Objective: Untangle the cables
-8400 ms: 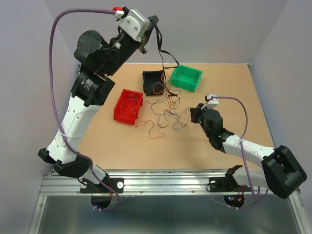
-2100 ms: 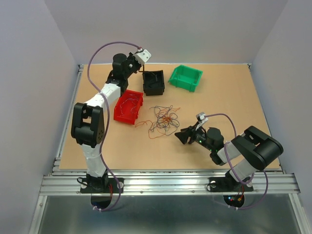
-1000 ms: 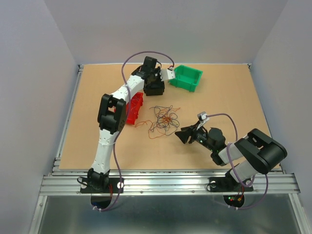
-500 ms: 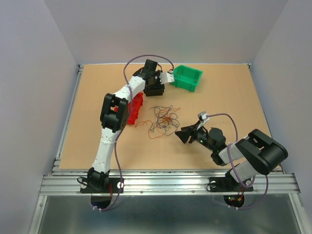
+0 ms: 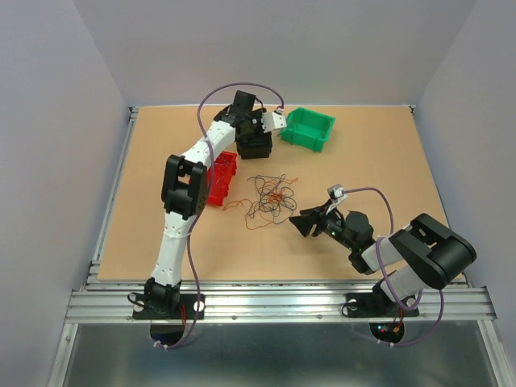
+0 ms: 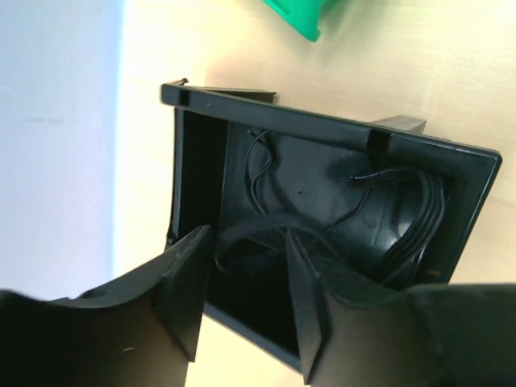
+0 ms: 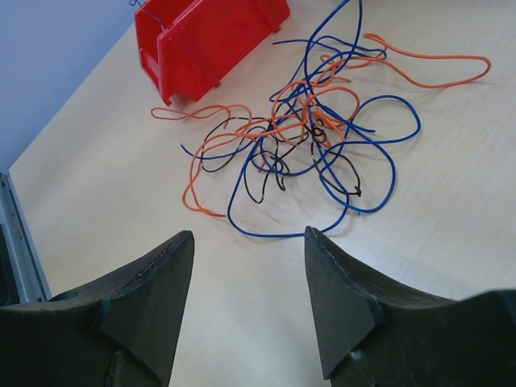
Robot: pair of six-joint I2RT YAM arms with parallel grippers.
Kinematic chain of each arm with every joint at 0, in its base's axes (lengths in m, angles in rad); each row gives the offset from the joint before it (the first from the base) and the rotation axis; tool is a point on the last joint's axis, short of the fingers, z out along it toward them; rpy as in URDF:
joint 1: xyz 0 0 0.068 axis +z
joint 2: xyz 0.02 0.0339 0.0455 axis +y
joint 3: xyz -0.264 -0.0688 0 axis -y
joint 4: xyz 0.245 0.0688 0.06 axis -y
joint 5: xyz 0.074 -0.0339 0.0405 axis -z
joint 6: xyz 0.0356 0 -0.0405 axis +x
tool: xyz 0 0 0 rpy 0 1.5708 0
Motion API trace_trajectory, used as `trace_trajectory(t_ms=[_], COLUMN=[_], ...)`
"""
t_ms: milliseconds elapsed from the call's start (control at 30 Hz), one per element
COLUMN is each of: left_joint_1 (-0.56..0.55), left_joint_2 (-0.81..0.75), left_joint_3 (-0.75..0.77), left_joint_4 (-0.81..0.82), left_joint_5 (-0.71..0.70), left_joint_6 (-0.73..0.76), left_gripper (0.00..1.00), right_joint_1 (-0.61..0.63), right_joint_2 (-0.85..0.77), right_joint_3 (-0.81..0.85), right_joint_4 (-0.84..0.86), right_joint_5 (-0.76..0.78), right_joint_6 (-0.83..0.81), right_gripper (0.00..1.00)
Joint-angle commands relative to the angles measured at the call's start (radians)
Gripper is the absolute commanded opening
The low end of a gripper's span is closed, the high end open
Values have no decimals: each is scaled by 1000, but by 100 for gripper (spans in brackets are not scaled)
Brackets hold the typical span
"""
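The cables (image 7: pixel 306 137) are shown in a loose knot at the middle of the table (image 5: pixel 371 161), where orange, blue and black strands are crossed over one another and a few loops are thrown out toward the edges of the heap. In the overhead view the same knot (image 5: pixel 270 197) is seen lying between the red bin (image 5: pixel 219 179) and the right gripper (image 5: pixel 300 224), touched by neither.

Several black wires (image 6: pixel 411 226) are seen already coiled inside the black bin (image 6: pixel 322 125), which is set at the far side of the table just beside the green bin (image 5: pixel 307 129). The left gripper (image 6: pixel 242 274) is held directly over that black bin with its fingers spread and nothing gripped between them. The right gripper (image 7: pixel 250 274) is held low over the table, pointed at the knot from the near side, its fingers likewise parted and empty.

The task is judged to be partly done: some black strands appear to have been sorted away, but the greater part is left, with the orange, blue and remaining black wires yet to be drawn apart. What lies in the red bin (image 7: pixel 210 36) cannot be made out.
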Motion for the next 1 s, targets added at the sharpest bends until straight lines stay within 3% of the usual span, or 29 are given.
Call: trace_trajectory(t_ms=[0, 133, 400, 567, 733, 967], left_joint_1=[13, 16, 18, 18, 15, -30], left_joint_2=[-135, -169, -207, -279, -451, -781], left_joint_3=[42, 41, 15, -51, -282, -755], left_joint_4=[-13, -37, -85, -102, -14, 450], left_joint_5=[29, 26, 16, 114, 281, 263], left_joint_6=[-27, -40, -34, -73, -214, -561], left_gripper=[59, 70, 68, 64, 62, 62], right_joint_1=[4, 4, 4, 4, 4, 16], right_joint_2=[-12, -41, -55, -4, 71, 175], right_joint_3=[27, 70, 188, 320, 448, 581], right_joint_4=[441, 309, 51, -119, -251, -423], right_joint_5=[42, 57, 89, 137, 192, 328], right_joint_6=[29, 41, 23, -14, -27, -5], right_gripper=[63, 64, 64, 64, 64, 63])
